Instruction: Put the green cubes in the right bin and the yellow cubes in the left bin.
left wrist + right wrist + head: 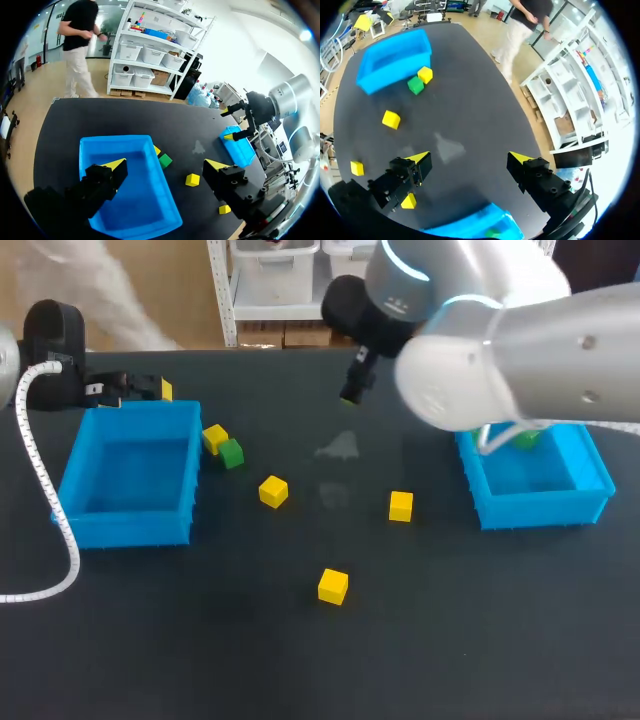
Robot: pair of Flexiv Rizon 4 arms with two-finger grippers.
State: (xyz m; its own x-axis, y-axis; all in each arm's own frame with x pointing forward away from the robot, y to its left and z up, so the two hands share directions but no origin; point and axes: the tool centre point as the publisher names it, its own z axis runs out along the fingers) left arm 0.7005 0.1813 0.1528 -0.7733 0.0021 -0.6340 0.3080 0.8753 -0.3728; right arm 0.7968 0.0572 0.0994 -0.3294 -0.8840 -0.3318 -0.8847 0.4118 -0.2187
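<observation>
Right tool (470, 159): fingers spread wide with nothing between them. It hangs over bare worktop (450, 640).
Left tool (165, 164): also spread wide and empty, poised above the left bin (116, 138).
Loose green cube (231, 453): far ahead of my right tool and just beside the left bin's wall. It seems to touch a yellow neighbour (215, 437), though I can't be sure of the contact.
Other yellow cubes: one (273, 491) lies between my right tool and the loose green cube. Two more (401, 506) (333, 586) lie nearer, under and beside that tool, well apart from each other.
Right bin (590, 485): behind my right tool, with a stored green cube (525, 438) in it.
Step in hand: I judge it to be fetching the loose green cube with my right tool.
Doing it well: I'd come straight down with the fingers wide, turned so they close on the two faces clear of both the yellow neighbour and the bin wall. Then I'd lift straight up before carrying it back.
Watch for: my left tool sits close to that spot, so I'd keep the two arms apart.
</observation>
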